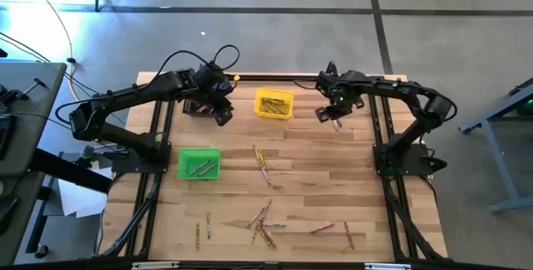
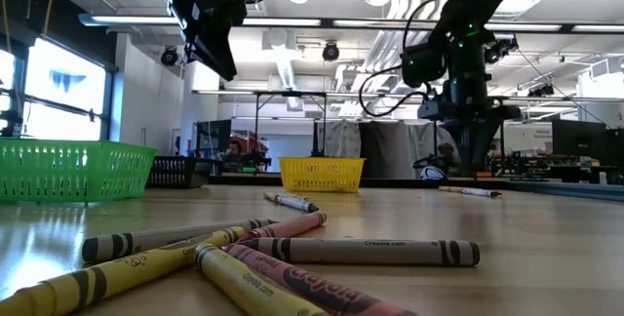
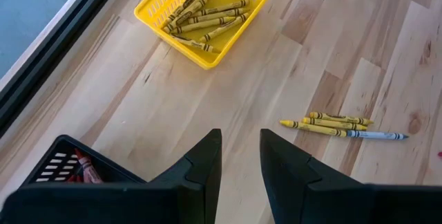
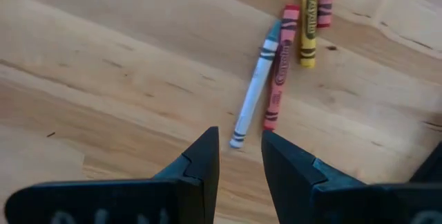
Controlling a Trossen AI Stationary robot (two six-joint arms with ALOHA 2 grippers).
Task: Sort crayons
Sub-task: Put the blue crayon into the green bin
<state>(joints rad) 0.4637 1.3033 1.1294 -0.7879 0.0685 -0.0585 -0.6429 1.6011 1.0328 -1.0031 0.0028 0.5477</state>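
Observation:
Loose crayons lie flat on the wooden table: a middle group and a near cluster. My right gripper points down, open and holding nothing, over a white crayon, a red one and a yellow one. It stands right of the yellow bin, which holds yellow crayons. My left gripper hangs open and high, holding nothing, beside the black bin, in which red crayons show.
A green bin with a few crayons stands at the table's left. Red crayons lie near the front right, two of other colours near the front left. Bare wood lies between the yellow bin and the middle group.

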